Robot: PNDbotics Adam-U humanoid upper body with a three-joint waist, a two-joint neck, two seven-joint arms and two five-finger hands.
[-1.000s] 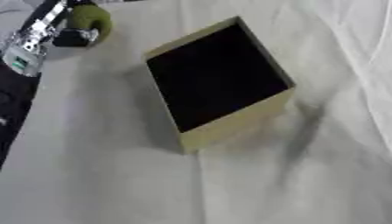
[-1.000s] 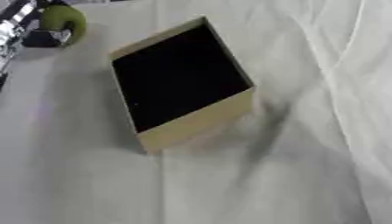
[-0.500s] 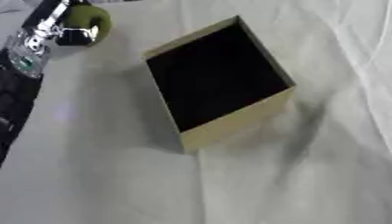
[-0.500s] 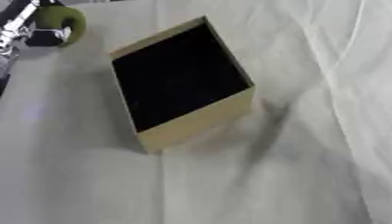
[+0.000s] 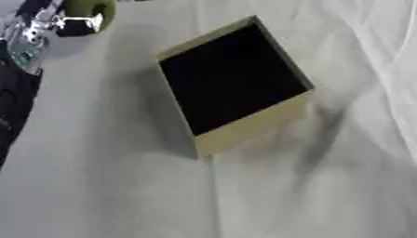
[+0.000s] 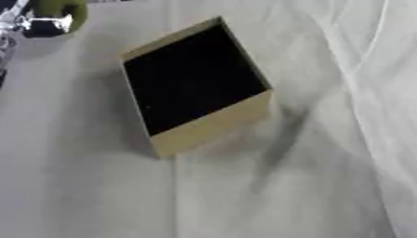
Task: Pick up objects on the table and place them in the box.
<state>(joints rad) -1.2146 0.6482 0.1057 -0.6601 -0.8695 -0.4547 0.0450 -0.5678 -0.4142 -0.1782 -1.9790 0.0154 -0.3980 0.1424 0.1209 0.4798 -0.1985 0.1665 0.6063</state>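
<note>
An open cardboard box [image 5: 254,122] with a dark inside stands turned askew on the white cloth, a little above the middle. At the top left corner, my left hand [image 5: 68,24] comes in with its fingers curled round a round green object [image 5: 92,9]. Hand and object are to the left of the box's far corner and apart from it; they are off the cloth. Part of the object is cut off by the top edge. My right hand shows in neither view.
A white cloth [image 5: 122,195] covers the table, with raised folds along the right side [image 6: 366,93]. My dark left arm [image 5: 11,104] runs down the left edge.
My left hand and the green object have moved slightly up, towards the top edge. The box has stayed where it was.
</note>
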